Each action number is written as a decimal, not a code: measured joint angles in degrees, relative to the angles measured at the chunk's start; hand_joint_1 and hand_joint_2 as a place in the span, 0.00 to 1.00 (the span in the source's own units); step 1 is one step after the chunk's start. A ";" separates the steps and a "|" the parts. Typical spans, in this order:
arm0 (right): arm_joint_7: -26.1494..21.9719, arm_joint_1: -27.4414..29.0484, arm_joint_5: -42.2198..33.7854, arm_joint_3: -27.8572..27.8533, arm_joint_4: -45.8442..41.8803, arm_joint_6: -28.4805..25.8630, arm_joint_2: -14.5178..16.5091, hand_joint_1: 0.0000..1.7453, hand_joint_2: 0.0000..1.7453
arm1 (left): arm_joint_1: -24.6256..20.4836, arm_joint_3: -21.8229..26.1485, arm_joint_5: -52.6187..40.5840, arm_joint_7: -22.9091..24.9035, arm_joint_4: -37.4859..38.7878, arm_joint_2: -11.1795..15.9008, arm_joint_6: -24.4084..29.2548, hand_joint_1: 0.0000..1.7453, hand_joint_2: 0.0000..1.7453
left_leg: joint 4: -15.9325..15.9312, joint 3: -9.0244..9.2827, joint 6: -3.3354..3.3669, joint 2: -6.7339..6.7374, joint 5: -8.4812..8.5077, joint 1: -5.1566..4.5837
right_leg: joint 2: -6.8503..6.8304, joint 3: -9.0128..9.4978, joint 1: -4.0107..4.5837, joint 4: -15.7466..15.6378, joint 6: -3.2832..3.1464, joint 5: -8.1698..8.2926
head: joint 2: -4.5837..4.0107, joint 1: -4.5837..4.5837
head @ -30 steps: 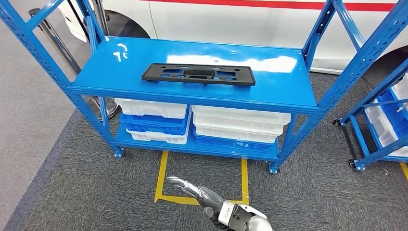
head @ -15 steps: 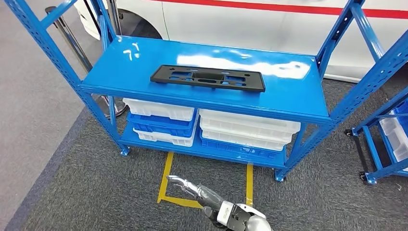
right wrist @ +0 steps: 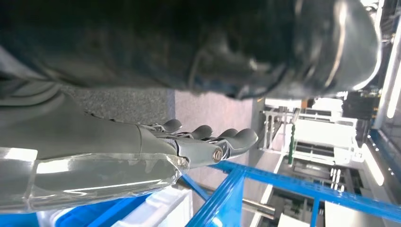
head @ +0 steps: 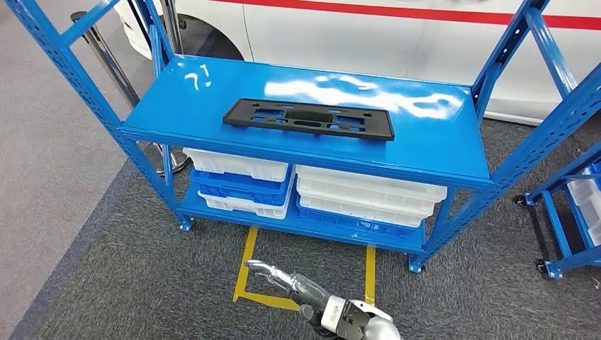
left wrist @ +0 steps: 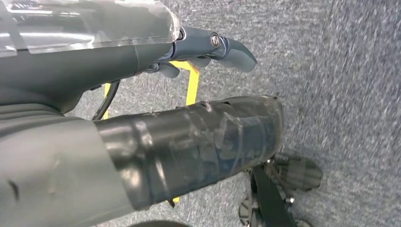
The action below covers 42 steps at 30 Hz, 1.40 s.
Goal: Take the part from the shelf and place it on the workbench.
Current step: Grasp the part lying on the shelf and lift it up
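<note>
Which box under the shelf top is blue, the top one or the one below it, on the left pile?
On the left pile, the middle bin is blue. The bin above it and the bin under it are both white.

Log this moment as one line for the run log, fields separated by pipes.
phase: approach | part: flat on shelf top, untouched | right hand: low, empty, fingers extended | left hand: empty, over carpet
</note>
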 joint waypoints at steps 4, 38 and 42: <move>-0.02 -0.06 -0.07 0.01 -0.21 0.26 0.04 0.00 0.00 | -0.04 -0.01 0.11 0.04 0.00 -0.09 -0.22 0.00 0.00 | 4.46 -1.89 -1.00 0.32 -2.73 0.35 | -0.17 0.90 -0.30 -0.72 -1.50 -0.06 | 0.00 -0.02; 0.30 -0.54 -0.61 0.42 0.39 1.06 0.31 0.00 0.00 | 0.11 -0.92 1.85 0.17 0.00 -0.13 -0.60 0.00 0.00 | 15.49 -6.85 -1.20 0.40 -7.38 0.20 | -0.16 2.01 0.27 -0.99 -2.36 -0.90 | 0.00 -0.04; 0.33 -0.57 -0.84 0.44 0.57 1.47 0.31 0.00 0.00 | 0.40 -1.00 1.96 0.17 0.01 -0.06 -0.58 0.00 0.00 | 6.61 -5.00 -0.14 0.42 0.84 -0.13 | 0.05 4.05 0.67 -0.99 -2.14 -2.43 | 0.00 -0.02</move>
